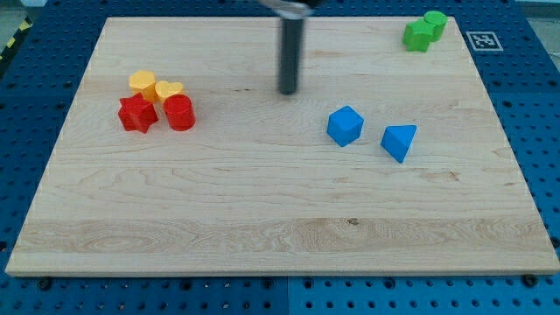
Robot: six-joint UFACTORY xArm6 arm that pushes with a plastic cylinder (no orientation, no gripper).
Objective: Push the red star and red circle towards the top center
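Note:
The red star (137, 115) and the red circle (179, 113) sit side by side at the view's left on the wooden board (280, 219). Two yellow blocks touch them from above: a yellow hexagon-like block (143, 83) and a yellow heart (169, 90). My tip (288, 92) stands near the top centre of the board, well to the right of the red blocks and apart from every block.
A blue cube-like block (345, 125) and a blue triangle (399, 141) lie right of centre. Two green blocks (424, 31) sit together at the top right corner. The board's edges border a blue perforated table.

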